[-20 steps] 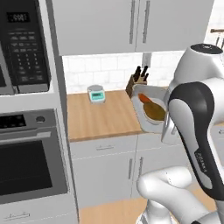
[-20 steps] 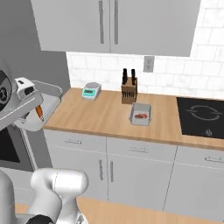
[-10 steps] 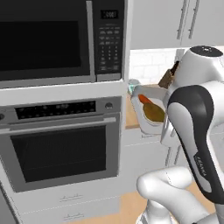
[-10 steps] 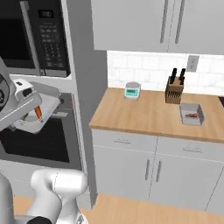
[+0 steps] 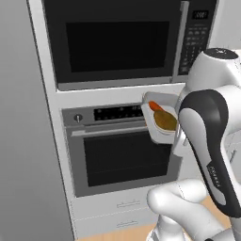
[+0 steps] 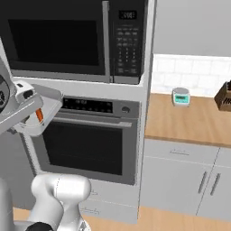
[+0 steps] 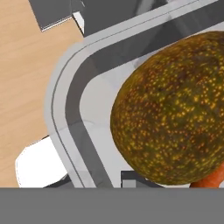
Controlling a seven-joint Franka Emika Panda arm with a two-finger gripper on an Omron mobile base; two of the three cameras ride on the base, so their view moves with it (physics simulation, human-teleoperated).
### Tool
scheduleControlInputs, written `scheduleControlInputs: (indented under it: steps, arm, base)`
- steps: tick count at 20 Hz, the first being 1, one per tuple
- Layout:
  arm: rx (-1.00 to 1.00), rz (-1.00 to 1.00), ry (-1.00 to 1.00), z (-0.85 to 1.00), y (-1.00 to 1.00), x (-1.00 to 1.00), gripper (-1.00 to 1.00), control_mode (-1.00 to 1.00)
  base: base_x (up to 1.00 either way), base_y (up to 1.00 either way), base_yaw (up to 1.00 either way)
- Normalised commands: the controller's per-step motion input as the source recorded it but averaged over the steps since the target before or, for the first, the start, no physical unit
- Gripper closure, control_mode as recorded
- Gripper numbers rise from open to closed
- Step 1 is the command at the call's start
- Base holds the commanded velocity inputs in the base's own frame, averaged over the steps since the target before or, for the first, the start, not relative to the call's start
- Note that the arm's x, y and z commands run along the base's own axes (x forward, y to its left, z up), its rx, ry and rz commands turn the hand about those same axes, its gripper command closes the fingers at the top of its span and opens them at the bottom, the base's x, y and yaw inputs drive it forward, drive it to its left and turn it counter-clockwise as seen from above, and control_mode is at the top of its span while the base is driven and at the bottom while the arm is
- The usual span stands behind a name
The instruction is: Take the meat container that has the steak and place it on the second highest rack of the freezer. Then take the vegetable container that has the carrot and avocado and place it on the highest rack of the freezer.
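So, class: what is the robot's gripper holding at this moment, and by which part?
The vegetable container with the avocado and carrot, carried in front of the oven. It seems gripped at the rim, though the exact hold is hidden.

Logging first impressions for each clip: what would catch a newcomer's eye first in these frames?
Most striking is the vegetable container, held up in the air in front of the black oven, with the carrot and the avocado inside. The big white arm fills the right of the left base view. In the hand view the speckled avocado looms huge against the container's pale rim.
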Motion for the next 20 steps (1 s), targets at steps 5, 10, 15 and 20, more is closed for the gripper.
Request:
scheduleControlInputs:
  steps: [5,10,15,20]
  arm:
    - [0.00,0.00,0.00,0.00,0.00,0.00,1.00,1.00]
    - [0.00,0.00,0.00,0.00,0.00,0.00,1.00,1.00]
    - [0.00,0.00,0.00,0.00,0.00,0.00,1.00,1.00]
    - [0.00,0.00,0.00,0.00,0.00,0.00,1.00,1.00]
  base:
    - [-0.01,1.00,0.04]
    - [-0.22,1.00,0.11]
    - [-0.65,0.99,0.12]
    - [-0.43,0.80,0.02]
